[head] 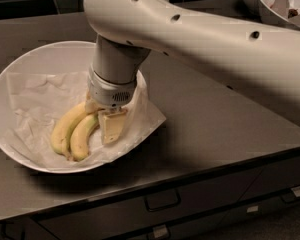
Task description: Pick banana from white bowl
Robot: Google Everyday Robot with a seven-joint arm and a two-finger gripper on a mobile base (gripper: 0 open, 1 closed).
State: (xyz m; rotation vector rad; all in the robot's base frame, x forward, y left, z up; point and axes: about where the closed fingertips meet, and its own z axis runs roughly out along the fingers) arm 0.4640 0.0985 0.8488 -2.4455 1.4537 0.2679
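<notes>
The white bowl [20, 69] is wide and shallow, sits at the left of the counter and is lined with crumpled white paper [37, 99]. Two yellow bananas lie side by side on the paper. The banana [83, 138], slimmer and with a green-tinged neck, is the right one. A plumper banana [64, 129] lies to its left. My gripper [103, 121] points straight down into the bowl, right at the stem ends of both bananas. The wrist hides the stems.
The big white arm [215, 44] spans the counter from the upper right. Two smaller bowls [282, 4] with contents stand at the far right corner. The grey counter's front edge [190, 176] runs above drawers with handles.
</notes>
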